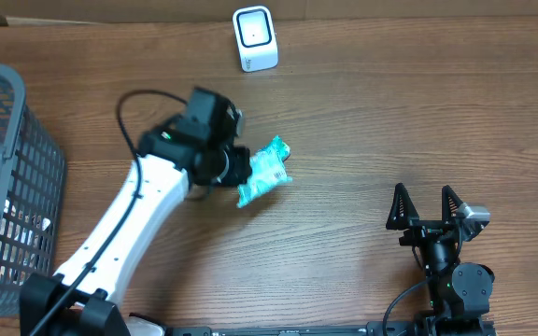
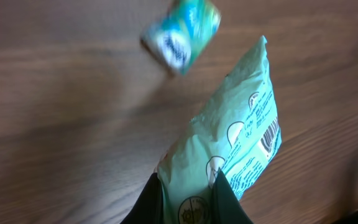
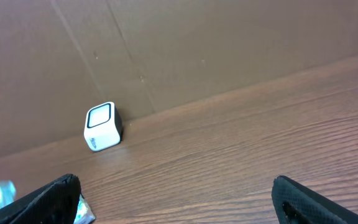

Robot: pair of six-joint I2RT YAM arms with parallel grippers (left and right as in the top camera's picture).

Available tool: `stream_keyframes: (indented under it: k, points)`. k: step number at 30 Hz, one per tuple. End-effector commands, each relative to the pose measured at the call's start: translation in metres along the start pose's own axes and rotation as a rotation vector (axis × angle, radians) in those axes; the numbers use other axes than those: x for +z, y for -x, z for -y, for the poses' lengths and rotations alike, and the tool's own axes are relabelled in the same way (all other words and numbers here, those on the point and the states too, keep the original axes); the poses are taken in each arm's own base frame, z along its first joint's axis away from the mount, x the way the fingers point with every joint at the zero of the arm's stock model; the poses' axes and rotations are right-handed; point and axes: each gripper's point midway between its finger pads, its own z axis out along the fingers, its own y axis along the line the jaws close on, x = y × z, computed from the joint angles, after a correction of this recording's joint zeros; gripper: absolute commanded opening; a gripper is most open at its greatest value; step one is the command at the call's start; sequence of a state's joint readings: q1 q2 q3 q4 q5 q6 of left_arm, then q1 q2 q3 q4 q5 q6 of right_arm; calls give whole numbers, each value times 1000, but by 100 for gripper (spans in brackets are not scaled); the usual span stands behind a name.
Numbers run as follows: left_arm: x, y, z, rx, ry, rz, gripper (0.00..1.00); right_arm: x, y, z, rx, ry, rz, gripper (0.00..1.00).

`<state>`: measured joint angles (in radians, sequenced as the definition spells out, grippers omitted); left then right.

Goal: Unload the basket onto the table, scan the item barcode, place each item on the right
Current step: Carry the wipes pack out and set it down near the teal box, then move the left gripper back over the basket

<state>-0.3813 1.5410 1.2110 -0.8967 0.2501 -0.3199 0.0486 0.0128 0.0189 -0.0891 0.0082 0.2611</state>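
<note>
The left gripper's (image 2: 190, 183) two dark fingers (image 2: 229, 196) are pinched on the near end of the snack packet (image 2: 229, 149). It is a soft, crinkled pale-green pouch with white printing and a black barcode (image 2: 269, 134) along its right edge. From overhead, the left gripper (image 1: 241, 168) sits at the packet's (image 1: 264, 171) left end, around the middle of the wooden table (image 1: 390, 112). The scanner (image 1: 255, 37), a small white rounded box with a glossy face, stands at the far edge. It is well apart from the packet and almost straight beyond it. The right gripper (image 1: 425, 207) rests near and to the right, with its jaws spread wide and nothing between them. A grey mesh basket (image 1: 12, 187) stands at the left edge.
</note>
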Motion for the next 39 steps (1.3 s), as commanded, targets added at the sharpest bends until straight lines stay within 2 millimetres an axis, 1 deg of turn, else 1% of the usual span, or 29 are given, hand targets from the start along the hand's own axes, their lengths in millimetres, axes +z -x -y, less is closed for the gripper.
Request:
stream_keyframes:
  k: [1,4,7,11,17,18,20,22,24,26,28,30,32,35,37,38,39]
  points:
    - [20,-22,8,-14,-11,-34,4,0,-1,1,-4,-3,8,100]
    - [31,-32,20,36,-23,-45,4,0,-1,1,-4,-3,8,100]
    - [36,-37,31,86,-22,-36,4,0,-1,1,-4,-3,8,100]
    - [38,-34,45,121,-43,-9,4,0,-1,1,-4,-3,8,100]
    - [35,-27,52,122,-69,15,5,0,-1,1,-4,-3,8,100]
    - [34,-26,53,123,-71,19,10,0,-1,1,-4,-3,8,100]
    - [32,-23,56,126,-79,25,34,0,-1,1,-4,-3,8,100]
    - [30,-21,60,128,-93,28,51,0,-1,1,-4,-3,8,100]
    - [25,-16,62,127,-100,42,55,0,-1,1,-4,-3,8,100]
    - [16,-8,65,123,-103,56,56,0,-1,1,-4,-3,8,100]
    - [1,3,68,129,-105,76,55,0,-1,1,-4,-3,8,100]
    - [-20,15,71,142,-104,99,54,0,-1,1,-4,-3,8,100]
    - [-50,30,73,152,-98,132,52,0,-1,1,-4,-3,8,100]
    - [-103,53,71,155,-91,200,52,0,-1,1,-4,-3,8,100]
    - [-145,68,64,148,-81,264,53,0,-1,1,-4,-3,8,100]
    - [-159,72,60,142,-75,289,53,0,-1,1,-4,-3,8,100]
    - [-182,79,53,132,-65,329,54,0,-1,1,-4,-3,8,100]
